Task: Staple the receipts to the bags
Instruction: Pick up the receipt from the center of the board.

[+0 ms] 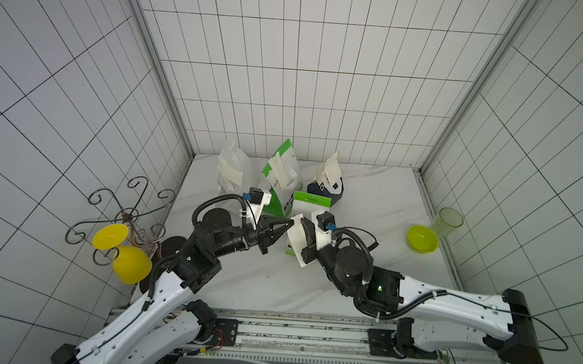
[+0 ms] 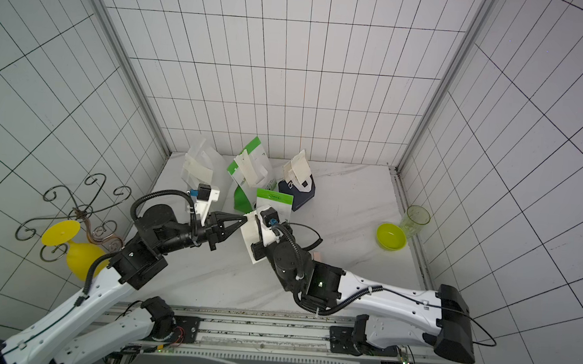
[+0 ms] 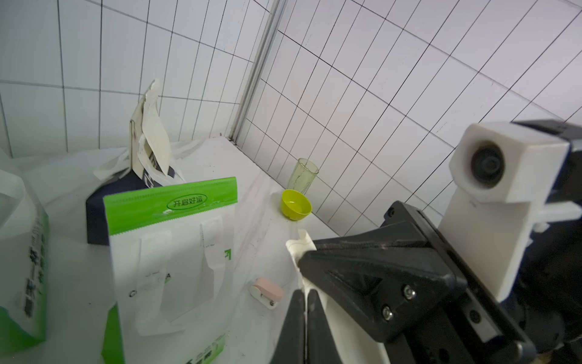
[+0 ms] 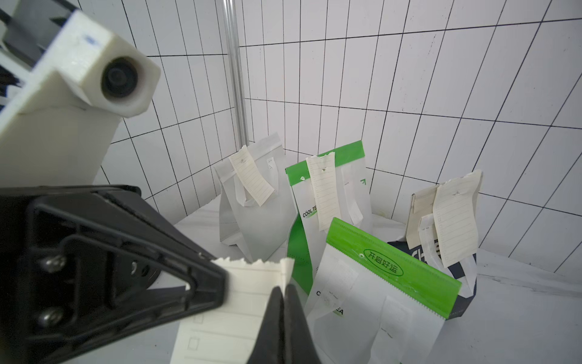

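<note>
Centre of frame in both top views, the left gripper [image 1: 290,224] is closing on the upper end of the receipt [image 2: 249,236]; the right gripper [image 4: 284,293] is clamped on the same slip, held off the table [image 1: 370,195] — the green-topped bag [image 1: 311,200] stands just above them.

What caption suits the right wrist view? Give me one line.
Left end effector closes on one receipt held by right end effector near a green-topped bag without one.
</note>
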Robot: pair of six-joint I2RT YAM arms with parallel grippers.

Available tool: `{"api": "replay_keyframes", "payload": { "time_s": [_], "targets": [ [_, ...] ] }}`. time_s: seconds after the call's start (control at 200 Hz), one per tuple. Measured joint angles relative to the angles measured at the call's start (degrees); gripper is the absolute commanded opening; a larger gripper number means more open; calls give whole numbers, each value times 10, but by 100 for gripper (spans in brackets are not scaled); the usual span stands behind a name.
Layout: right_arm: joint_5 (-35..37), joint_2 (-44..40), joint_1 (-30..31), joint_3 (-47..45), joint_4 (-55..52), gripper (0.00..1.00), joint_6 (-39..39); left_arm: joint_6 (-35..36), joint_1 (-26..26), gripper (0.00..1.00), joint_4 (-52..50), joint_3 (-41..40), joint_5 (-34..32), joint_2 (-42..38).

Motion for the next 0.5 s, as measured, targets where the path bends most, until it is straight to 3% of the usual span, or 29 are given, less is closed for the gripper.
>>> {"api": "replay_keyframes", "payload": {
  "time_s": [0.055, 0.12, 0.26, 0.5],
  "targets": [
    [-16, -6, -1, 0, -6, 38, 5, 7, 1, 0, -4, 2, -1, 0],
    [-50, -21, -9, 0, -22, 48, 12, 16, 6, 0, -17, 8, -1, 1],
    [-156, -83, -42, 0, -71, 61, 26, 43, 37, 0, -31, 26, 23, 3],
    [-414, -154, -175, 1, -148, 66, 41, 83, 48, 0, -40, 58, 113, 33]
  ]
}}
